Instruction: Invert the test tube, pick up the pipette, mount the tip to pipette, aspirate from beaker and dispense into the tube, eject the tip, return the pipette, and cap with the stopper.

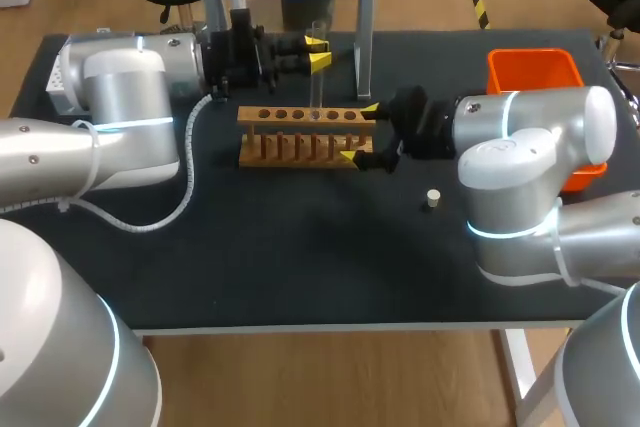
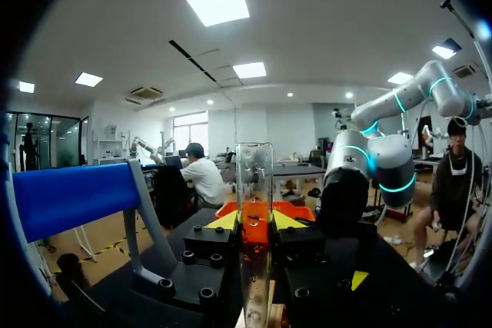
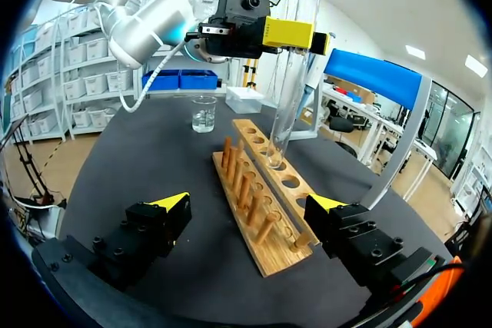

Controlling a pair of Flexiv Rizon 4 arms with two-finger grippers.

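Head camera high behind, looking down, wrist cameras close, facing each other across the test tube (image 2: 255, 190)

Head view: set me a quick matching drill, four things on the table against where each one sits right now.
1 test tube
2 stopper
3 wooden rack
4 orange bin

A on its own, nearer me than the rack
B farthest right of the four
C upright over the rack, gripped in the left jaws
D between the open right jaws

Pairs: 1-C, 2-A, 3-D, 4-B
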